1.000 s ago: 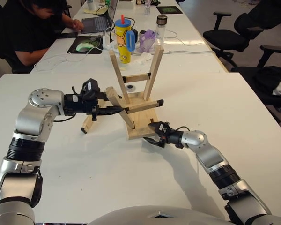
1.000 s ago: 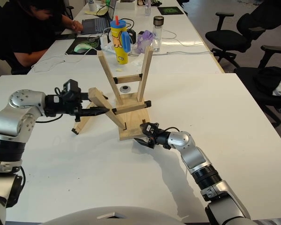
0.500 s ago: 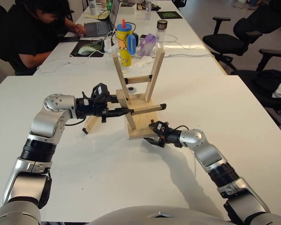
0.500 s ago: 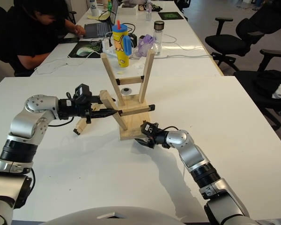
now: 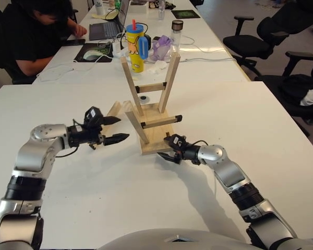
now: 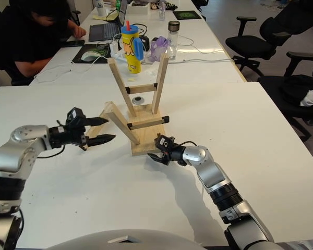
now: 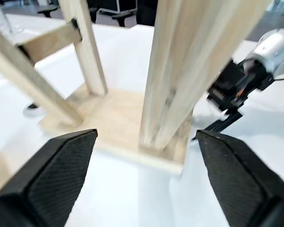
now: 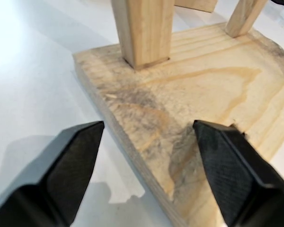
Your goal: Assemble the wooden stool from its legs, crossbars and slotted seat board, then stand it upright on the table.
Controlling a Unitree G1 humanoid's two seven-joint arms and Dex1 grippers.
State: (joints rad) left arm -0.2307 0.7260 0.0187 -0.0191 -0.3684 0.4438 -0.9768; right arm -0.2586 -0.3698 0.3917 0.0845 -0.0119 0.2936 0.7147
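Seat board [image 8: 189, 109]: raw pale wood, unvarnished, matt, clear grain w/ grey smudges, edge rough & chipped. Legs [image 7: 180, 71] & crossbars [image 5: 150, 87]: same bare light wood, sanded smooth, dark caps at joints. Table [image 5: 120, 192]: white, smooth, slight sheen. Pads [image 8: 61, 175] of right gripper [image 5: 166, 147] & left gripper [image 5: 122, 128]: black, matt, fine pebbled texture, rubbery-looking. Cup [image 5: 137, 47]: yellow plastic, glossy

One seat board [image 5: 159, 144], four legs [image 5: 171, 78], two crossbars [image 5: 152, 87]. One yellow cup [image 5: 136, 48], one clear bottle [image 5: 177, 34], one laptop [image 5: 105, 29].
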